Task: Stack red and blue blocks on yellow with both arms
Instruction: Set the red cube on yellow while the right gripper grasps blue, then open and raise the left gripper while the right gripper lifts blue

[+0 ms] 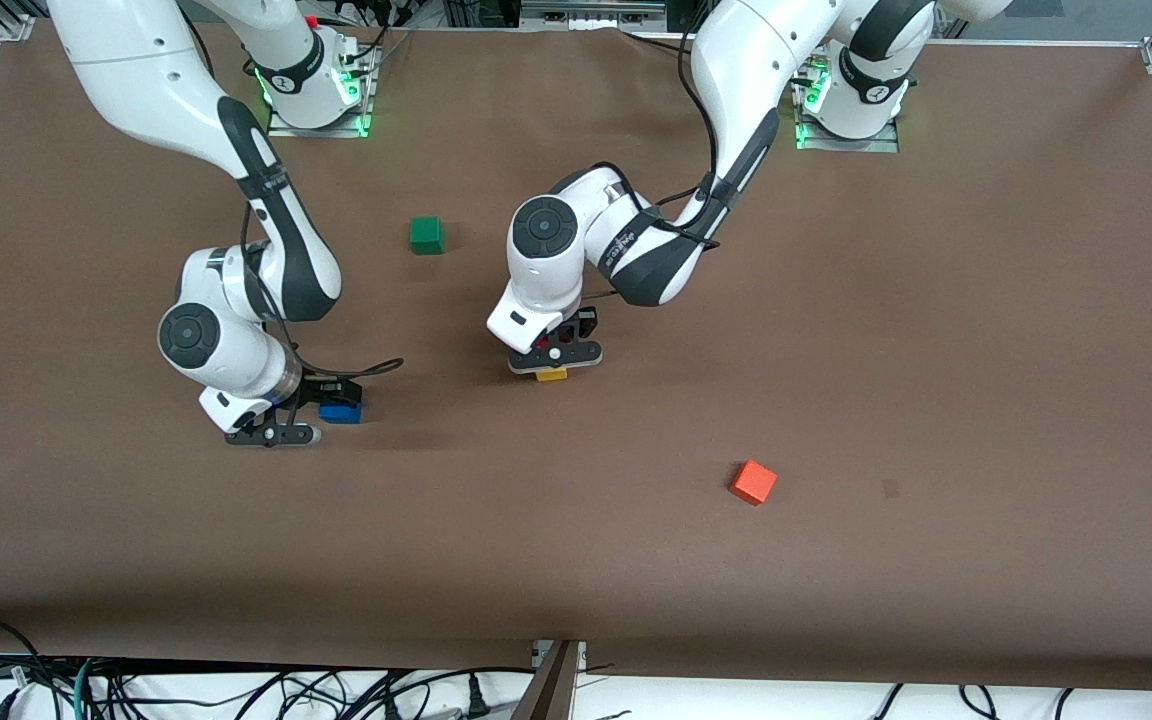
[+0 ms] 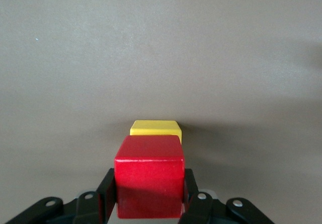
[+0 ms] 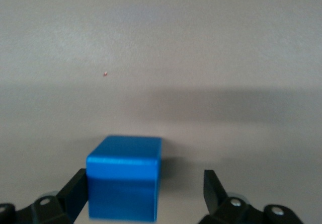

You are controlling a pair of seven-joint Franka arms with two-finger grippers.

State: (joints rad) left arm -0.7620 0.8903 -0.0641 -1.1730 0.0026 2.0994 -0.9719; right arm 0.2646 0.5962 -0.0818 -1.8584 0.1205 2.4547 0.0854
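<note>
At the centre of the front view you see the left gripper point(image 1: 554, 358) pinching the red block point(image 2: 149, 176) between its fingers, directly over the yellow block point(image 1: 551, 375), which sits on the brown worktop point(image 1: 836, 350). The relation that matters is how squarely red sits above yellow. In the left wrist view the red block fills the lower centre of the frame, and only a strip of the yellow block's top peeks out just above it, shifted a little to the right of the frame. The two look close, but you cannot tell whether they touch.

In the lower left of the front view, the right gripper point(image 1: 272, 433) hangs low at the blue block point(image 1: 341, 411). Its fingers are spread wide. In the right wrist view the blue block point(image 3: 124, 176) lies against the finger at the frame's lower left, with a clear gap to the finger at lower right, so it is off centre in the opening and not gripped.

A green cube point(image 1: 426, 235) sits upper centre, an orange cube point(image 1: 754, 482) lower right.
</note>
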